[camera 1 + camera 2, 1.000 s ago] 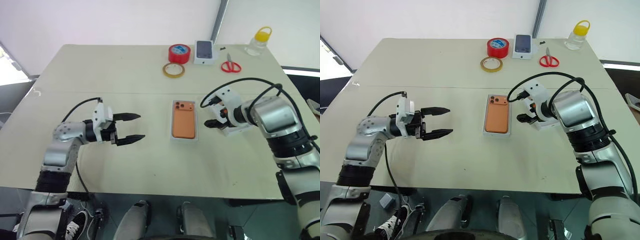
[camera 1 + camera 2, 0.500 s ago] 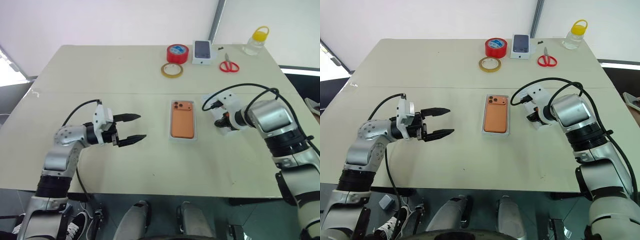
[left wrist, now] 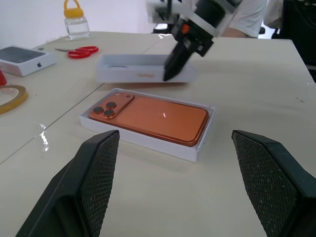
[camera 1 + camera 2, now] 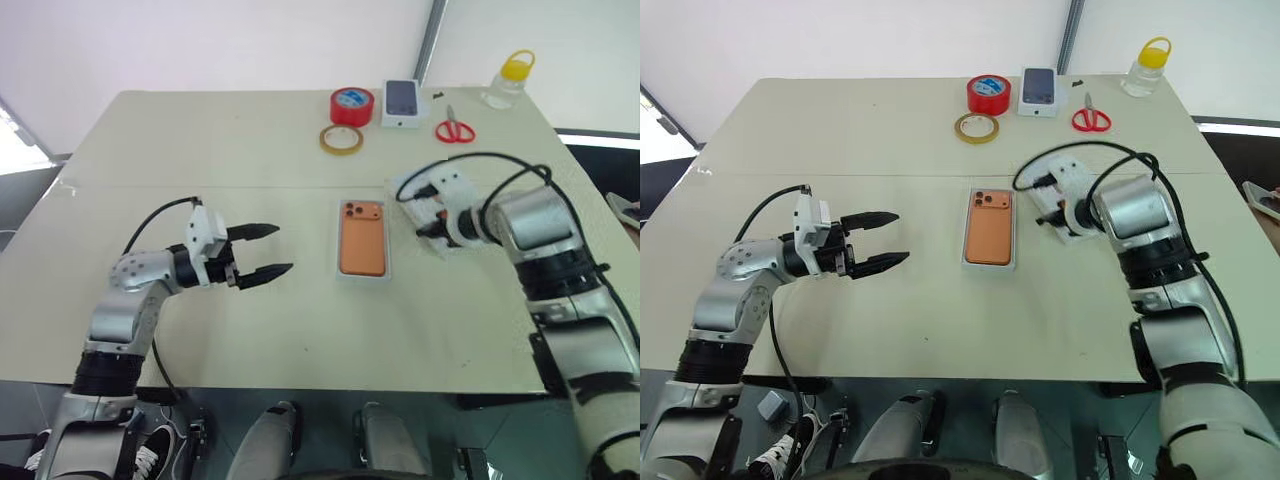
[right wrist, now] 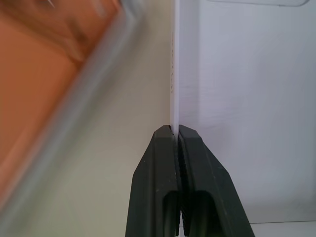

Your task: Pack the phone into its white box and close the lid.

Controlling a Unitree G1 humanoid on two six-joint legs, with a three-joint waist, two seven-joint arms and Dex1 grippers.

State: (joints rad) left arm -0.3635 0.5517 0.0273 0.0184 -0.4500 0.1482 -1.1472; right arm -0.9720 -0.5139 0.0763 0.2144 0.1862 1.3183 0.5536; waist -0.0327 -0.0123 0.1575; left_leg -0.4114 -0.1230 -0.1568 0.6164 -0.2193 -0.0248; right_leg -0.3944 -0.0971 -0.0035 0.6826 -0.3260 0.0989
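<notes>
The orange phone (image 4: 362,238) lies camera side up inside the white box (image 4: 360,277) at the table's middle. Just right of it is the lid (image 3: 128,69), a plain white tray with its hollow side up. My right gripper (image 3: 167,76) points down and is shut on the lid's wall (image 5: 174,74) nearest the box; the thin white edge runs between its pinched fingers. I cannot tell whether the lid is lifted off the table. My left gripper (image 4: 283,248) hovers level to the left of the box, open, its fingers pointing at the box with nothing between them.
Along the far edge stand a red tape roll (image 4: 351,104), a yellowish tape ring (image 4: 341,140), a small white box with a phone picture (image 4: 402,103), red scissors (image 4: 453,130) and a bottle with a yellow cap (image 4: 505,82).
My right gripper has shut on the lid's wall and drawn the lid left and farther back, closer to the box. The left gripper has stayed in place, open.
</notes>
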